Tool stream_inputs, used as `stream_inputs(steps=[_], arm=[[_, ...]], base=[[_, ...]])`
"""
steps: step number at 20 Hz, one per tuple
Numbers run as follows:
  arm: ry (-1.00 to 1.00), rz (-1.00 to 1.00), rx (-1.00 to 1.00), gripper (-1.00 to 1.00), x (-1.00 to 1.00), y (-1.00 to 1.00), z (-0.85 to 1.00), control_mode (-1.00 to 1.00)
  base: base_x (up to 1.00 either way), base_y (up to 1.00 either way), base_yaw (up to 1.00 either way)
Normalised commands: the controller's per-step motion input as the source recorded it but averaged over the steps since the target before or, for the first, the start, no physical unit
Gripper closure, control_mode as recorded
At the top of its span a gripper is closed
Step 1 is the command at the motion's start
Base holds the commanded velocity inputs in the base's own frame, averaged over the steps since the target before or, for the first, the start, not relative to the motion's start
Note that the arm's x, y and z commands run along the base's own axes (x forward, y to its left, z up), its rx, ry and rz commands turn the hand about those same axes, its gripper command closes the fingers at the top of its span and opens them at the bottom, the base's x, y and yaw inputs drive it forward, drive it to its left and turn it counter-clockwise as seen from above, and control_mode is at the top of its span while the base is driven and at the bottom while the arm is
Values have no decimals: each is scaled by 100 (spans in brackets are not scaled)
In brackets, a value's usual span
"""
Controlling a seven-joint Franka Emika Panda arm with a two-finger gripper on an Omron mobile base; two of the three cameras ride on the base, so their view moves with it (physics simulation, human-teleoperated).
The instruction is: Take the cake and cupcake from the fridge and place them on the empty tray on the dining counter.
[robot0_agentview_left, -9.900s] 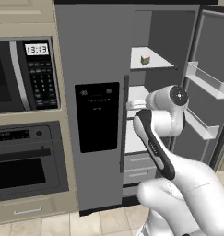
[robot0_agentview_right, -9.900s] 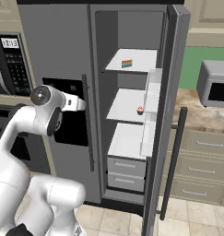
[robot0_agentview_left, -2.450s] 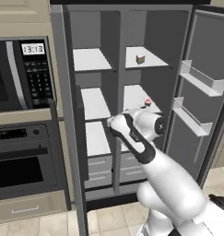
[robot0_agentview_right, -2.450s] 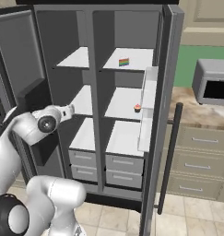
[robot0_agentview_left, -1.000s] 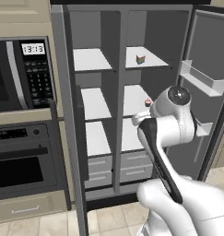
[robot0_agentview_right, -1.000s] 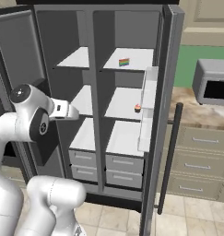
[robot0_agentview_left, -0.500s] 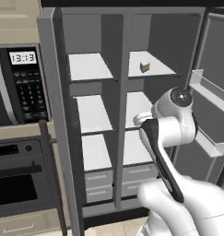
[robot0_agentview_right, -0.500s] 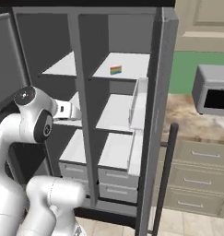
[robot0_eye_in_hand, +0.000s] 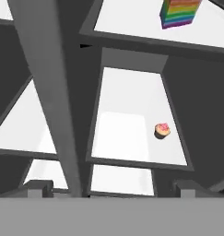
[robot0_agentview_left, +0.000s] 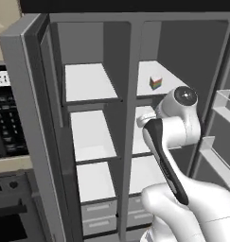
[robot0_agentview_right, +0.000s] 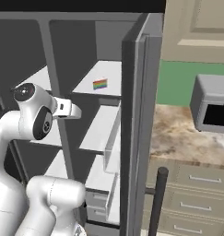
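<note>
Fridge doors stand swung wide, so both columns of white shelves are exposed to the arm. In the left base view the cake, a small rainbow-layered wedge, sits on the top right-hand shelf at about one o'clock from the picture's centre; in the right base view the cake lies at roughly eleven o'clock, near the shelf's front edge and within reach. The cupcake, pink-frosted on a tan base, rests on the shelf below, at about three o'clock in the hand view, near that shelf's right side, while the cake hangs at one o'clock there (the hand camera is tilted, so this says little about the room's own up and down).

The gripper is held out in front of the shelves, between the two items' levels, its jaws spread as wide as they go and holding nothing. That suits an approach: I judge the arm is lining up for a first pick, with neither sweet touched yet. Both items are small and light; the cupcake's soft frosting argues for pinching its base.
</note>
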Motion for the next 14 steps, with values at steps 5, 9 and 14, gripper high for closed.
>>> stream_inputs(steps=[5, 9, 14], arm=[[0, 0, 0, -100, 0, 0, 0, 100], [0, 0, 0, -100, 0, 0, 0, 100], [0, 0, 0, -100, 0, 0, 0, 100]], base=[[67, -47, -1], [23, -29, -11], [29, 0, -20]])
